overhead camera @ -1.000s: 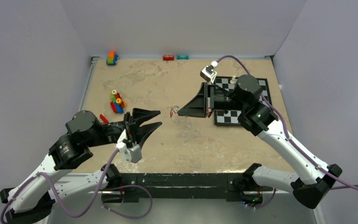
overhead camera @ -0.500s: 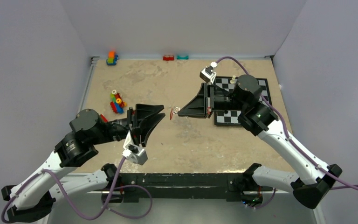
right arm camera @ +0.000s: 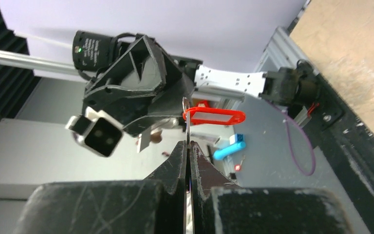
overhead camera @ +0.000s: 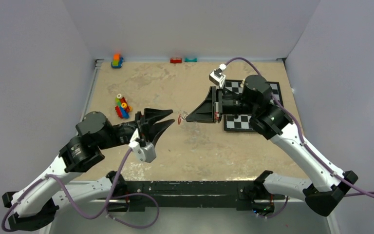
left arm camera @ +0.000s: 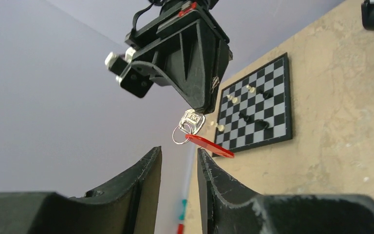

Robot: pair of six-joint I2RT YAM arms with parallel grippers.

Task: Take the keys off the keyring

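Note:
My right gripper (overhead camera: 187, 117) is shut on a silvery key (left arm camera: 193, 120), held above the table with its blade edge-on between the fingers (right arm camera: 179, 158). From the key hangs the thin wire keyring (left arm camera: 179, 135), and a flat red plastic tag (left arm camera: 209, 145) sticks out from the ring. The red tag (right arm camera: 214, 116) also shows just past my right fingertips. My left gripper (left arm camera: 179, 150) is open with nothing between its fingers. Its tips sit just short of the ring, pointing at it from the left (overhead camera: 171, 117).
A chessboard (overhead camera: 238, 123) with a few small pieces lies under and behind the right arm. A pile of coloured toy bricks (overhead camera: 122, 107) sits left of centre. More bricks (overhead camera: 117, 60) and a red brick (overhead camera: 176, 60) lie along the far wall.
My left gripper has moved right, towards the hanging ring, and its jaws have narrowed a little. The right gripper has kept its grip and barely moved.

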